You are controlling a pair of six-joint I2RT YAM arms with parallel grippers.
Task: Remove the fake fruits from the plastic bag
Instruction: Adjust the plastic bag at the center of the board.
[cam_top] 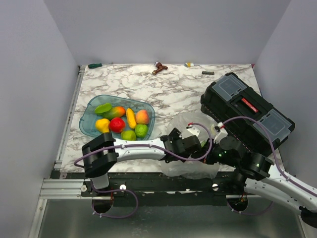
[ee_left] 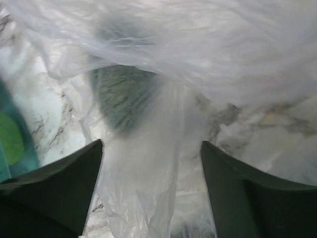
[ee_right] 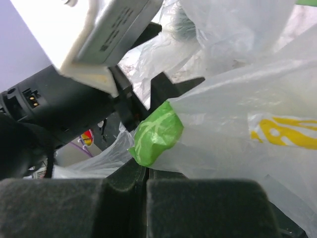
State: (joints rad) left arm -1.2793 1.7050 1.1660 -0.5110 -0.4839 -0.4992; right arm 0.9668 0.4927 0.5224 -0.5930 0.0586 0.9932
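Spread wide at the left gripper [ee_left: 151, 144]: dark fingers [ee_left: 64, 191] in both lower corners of the wrist view. Between and beyond them only crinkled film of the plastic bag [ee_left: 208, 59], not clamped. Behind the film, up and left of centre, a blurred dark green shape [ee_left: 124, 99], too veiled to name. At the far left edge of that view, a strip of the teal tray [ee_left: 29, 154].

Pressed together at the right gripper [ee_right: 146, 181], low in its own view, pinching the bag. Film rising out of the seam, with a bright green wad [ee_right: 156, 131] just above the tips and a yellow print [ee_right: 287, 131] at mid right. In the upper left there, the pale camera housing [ee_right: 99, 34] of the other wrist, close by.

From above, both grippers nose to nose right of lower centre, with tight room between them. Bag spread beneath them and draped over the near table edge.

Just beside the right arm, a black toolbox [cam_top: 245, 111] set askew, reaching the right edge of the marble table [cam_top: 183, 91]. Bare marble through the middle, between tray and toolbox. Along the far edge, a few small items [cam_top: 159, 68], too small to name. Walls close on left, back and right.

In the tray, left of centre: the fake fruits [cam_top: 117, 125], yellow, green, red and orange, packed touching, well apart from the bag.
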